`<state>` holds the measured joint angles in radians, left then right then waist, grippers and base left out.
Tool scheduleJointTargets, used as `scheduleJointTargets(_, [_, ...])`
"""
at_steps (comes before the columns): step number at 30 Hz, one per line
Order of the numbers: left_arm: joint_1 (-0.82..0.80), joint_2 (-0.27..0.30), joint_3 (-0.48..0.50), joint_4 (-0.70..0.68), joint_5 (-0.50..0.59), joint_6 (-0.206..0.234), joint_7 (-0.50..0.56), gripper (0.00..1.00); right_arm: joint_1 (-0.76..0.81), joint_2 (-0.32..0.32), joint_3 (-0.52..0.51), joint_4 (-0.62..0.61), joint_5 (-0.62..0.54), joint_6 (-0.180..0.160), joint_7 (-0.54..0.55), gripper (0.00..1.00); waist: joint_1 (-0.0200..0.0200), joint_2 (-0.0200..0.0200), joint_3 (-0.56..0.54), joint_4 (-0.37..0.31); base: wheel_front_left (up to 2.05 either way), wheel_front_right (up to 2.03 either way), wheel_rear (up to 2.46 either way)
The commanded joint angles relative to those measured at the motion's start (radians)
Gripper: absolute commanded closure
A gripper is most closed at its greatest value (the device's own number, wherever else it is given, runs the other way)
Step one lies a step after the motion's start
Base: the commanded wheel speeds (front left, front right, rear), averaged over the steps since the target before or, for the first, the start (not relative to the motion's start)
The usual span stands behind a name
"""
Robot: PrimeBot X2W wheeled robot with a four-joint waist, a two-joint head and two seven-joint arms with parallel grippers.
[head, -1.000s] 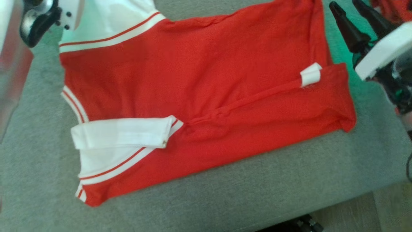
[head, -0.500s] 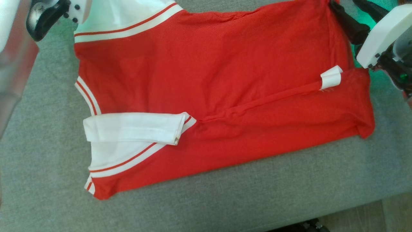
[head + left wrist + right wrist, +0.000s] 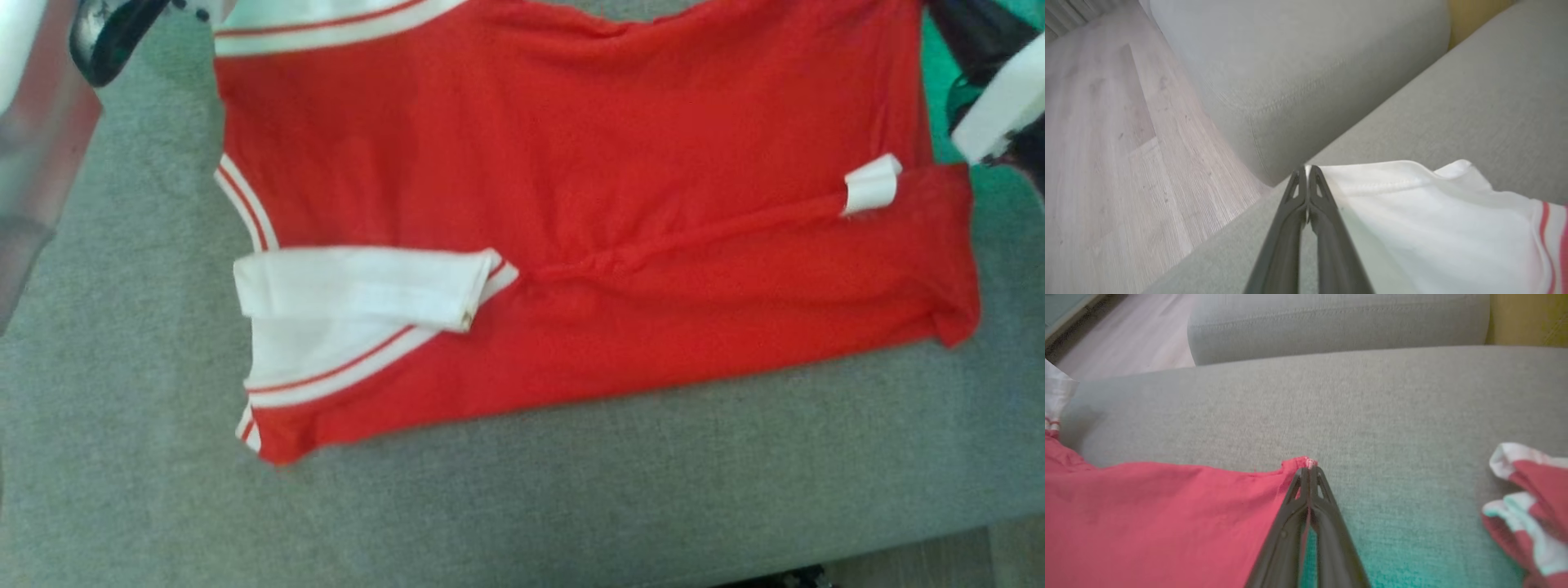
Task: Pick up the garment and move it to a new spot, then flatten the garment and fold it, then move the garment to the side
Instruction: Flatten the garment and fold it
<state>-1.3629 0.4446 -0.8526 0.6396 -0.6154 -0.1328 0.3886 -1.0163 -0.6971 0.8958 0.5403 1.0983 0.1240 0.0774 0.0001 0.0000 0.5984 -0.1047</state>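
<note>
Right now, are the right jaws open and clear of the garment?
No, the right jaws are closed together, pinching a red corner of the garment at their tips.

- I see a grey fabric sofa seat (image 3: 571,506) spread across the head view, with a plain, even weave.
- On my left wrist feed, a rounded grey armrest (image 3: 1298,69) rises beside the seat.
- A pale wood-plank floor (image 3: 1098,143) lies past that armrest.
- My right wrist feed shows a yellowish surface (image 3: 1527,318) behind the sofa.
- A green tint (image 3: 1412,559) falls on the upholstery at the bottom of that feed.
</note>
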Motion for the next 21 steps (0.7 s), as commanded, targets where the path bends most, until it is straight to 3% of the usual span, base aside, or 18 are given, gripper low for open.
scheduleJointTargets(1, [-0.077, 0.030, 0.040, -0.024, -0.001, 0.002, -0.030, 1.00, -0.011, -0.047, -0.007, -0.024, 0.017, 0.007, -0.026, 1.00, -0.0001, 0.0000, -0.003, 0.005, 0.00, 0.00, 0.00])
scheduleJointTargets(7, [-0.102, 0.025, 0.050, -0.042, -0.016, 0.002, -0.201, 1.00, -0.005, -0.124, -0.016, -0.095, 0.094, 0.007, -0.143, 1.00, -0.0001, 0.0000, -0.021, 0.029, 0.00, 0.00, 0.00])
scheduleJointTargets(11, [-0.068, 0.048, 0.030, -0.116, -0.052, 0.002, -0.251, 1.00, 0.039, -0.180, -0.014, -0.150, 0.131, 0.007, -0.196, 1.00, -0.0001, 0.0000, -0.038, 0.047, 0.00, 0.00, 0.00])
scheduleJointTargets(16, [0.070, 0.141, 0.015, -0.286, -0.085, 0.014, -0.270, 1.00, 0.141, -0.264, -0.005, -0.205, 0.159, 0.007, -0.259, 1.00, -0.0001, 0.0000, -0.067, 0.076, 0.00, 0.00, 0.00])
scheduleJointTargets(21, [0.226, 0.231, 0.009, -0.469, -0.112, 0.073, -0.256, 1.00, 0.231, -0.309, -0.002, -0.227, 0.175, 0.007, -0.285, 1.00, -0.0001, 0.0000, -0.083, 0.092, 0.00, 0.00, 0.00])
